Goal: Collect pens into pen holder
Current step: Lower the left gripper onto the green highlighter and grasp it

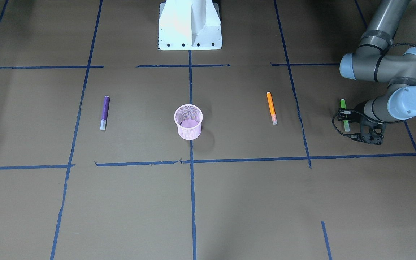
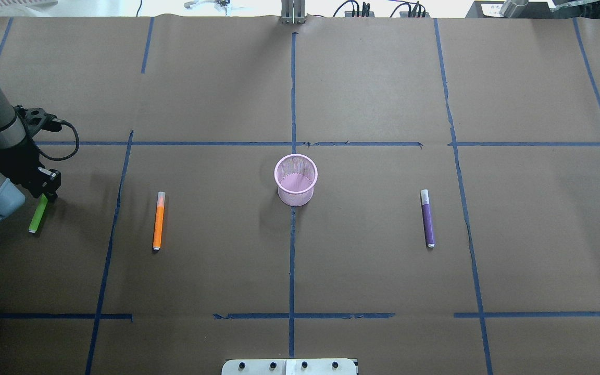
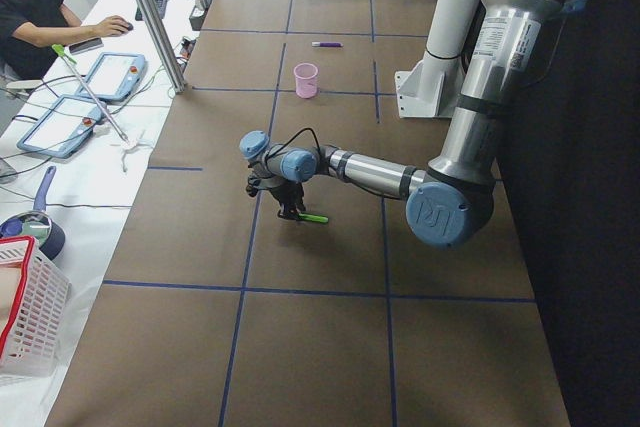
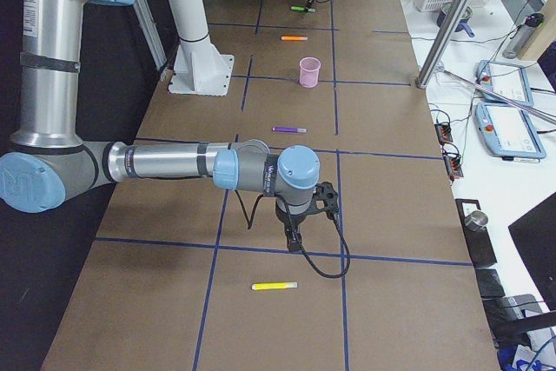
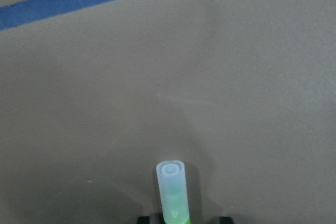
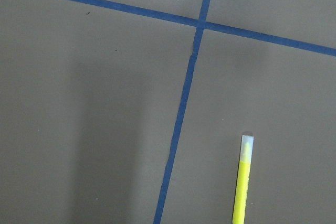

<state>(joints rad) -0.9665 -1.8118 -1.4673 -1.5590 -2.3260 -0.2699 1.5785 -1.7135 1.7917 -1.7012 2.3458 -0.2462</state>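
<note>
Overhead exterior has the holder upright near the middle of the worktop, right beside the crossing of blue tape lines. The orange pen lies flat at its 9 o'clock, well apart, pale cap toward 12. The purple pen lies at the holder's 3 o'clock, about as far off, cap also toward 12.

Farther out at 9 o'clock, past another tape line, the green pen lies on the worktop, leaning slightly toward 1 o'clock. The left tool is down at that pen's 12 o'clock end. From the left wrist camera, the green pen's clear cap sits between two dark fingertips at the bottom edge (a visible gap on each side), so the jaws stand apart and straddle the pen without pressing it.

The right tool shows only from the side camera, pointing down over the worktop; I cannot tell whether its jaws are apart or together. The yellow pen lies flat near it at about 6 o'clock, apart from it. The right wrist camera sees that pen beside a tape crossing.
</note>
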